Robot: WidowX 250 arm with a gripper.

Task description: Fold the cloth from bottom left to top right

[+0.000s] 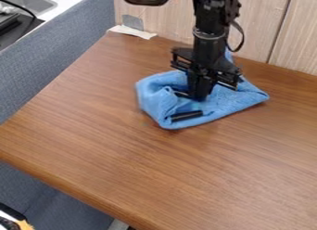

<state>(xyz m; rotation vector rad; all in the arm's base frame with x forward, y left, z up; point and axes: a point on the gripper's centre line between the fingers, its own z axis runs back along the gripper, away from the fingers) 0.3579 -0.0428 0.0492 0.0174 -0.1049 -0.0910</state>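
The black gripper (197,95) hangs down over the middle of the blue cloth (230,104), its lower end at the cloth's surface. The cloth lies crumpled and partly folded on the wooden table, with a bunched, raised part on its left and a flatter corner pointing right. Part of the cloth's far side is hidden behind the gripper and arm. A short black bar-like piece (186,116) rests against the cloth's near left part. Whether the gripper holds any cloth cannot be told.
The brown table (123,150) has its near edge at the lower left. Behind it stands a light wooden wall (260,20), with a white strip (132,32) at its foot. A blue-grey partition (55,62) runs along the left, with a sink (29,2) beyond.
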